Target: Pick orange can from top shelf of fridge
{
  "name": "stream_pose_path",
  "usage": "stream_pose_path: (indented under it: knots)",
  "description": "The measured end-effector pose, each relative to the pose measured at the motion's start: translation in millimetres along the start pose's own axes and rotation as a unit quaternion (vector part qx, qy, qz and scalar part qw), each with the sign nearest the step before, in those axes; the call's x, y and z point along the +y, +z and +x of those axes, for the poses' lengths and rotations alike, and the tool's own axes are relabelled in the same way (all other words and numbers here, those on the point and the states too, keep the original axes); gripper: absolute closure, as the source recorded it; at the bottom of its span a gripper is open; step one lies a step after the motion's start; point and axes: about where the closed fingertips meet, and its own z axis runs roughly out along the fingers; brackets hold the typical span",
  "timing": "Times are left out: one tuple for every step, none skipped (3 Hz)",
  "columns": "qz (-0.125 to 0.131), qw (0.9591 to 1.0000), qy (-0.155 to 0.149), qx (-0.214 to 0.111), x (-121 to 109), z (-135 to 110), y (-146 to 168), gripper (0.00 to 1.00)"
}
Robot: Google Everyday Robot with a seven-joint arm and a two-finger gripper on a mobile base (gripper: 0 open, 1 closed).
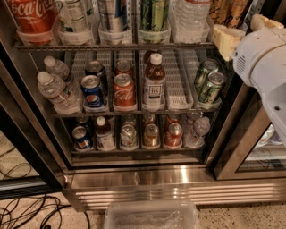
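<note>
The fridge (134, 179) stands open in front of me. Its top shelf (89, 46) is a dark wire rack with clear plastic cups along the front edge. The orange can (233, 10) stands at the far right of that shelf, orange-gold with dark markings; its top is cut off by the frame edge. My gripper (245, 30) is at the upper right, just in front of and slightly below the orange can. Its cream fingers (227, 40) stand apart with nothing between them. The white arm (263, 62) covers the fridge's right edge.
The top shelf also holds a Coca-Cola can (31, 15), a green-striped tall can (154, 15) and a water bottle (190, 18). Lower racks hold cans and bottles. A clear plastic bin (152, 214) sits on the floor. Cables (27, 210) lie at lower left.
</note>
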Motion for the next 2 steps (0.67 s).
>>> stream_pose_path:
  knots:
    - [0.007,1.0000,-0.003,-0.006,-2.3,-1.7,12.6,0.39]
    - [0.017,0.9997,-0.006,-0.015,-7.2,-7.6,26.3,0.35]
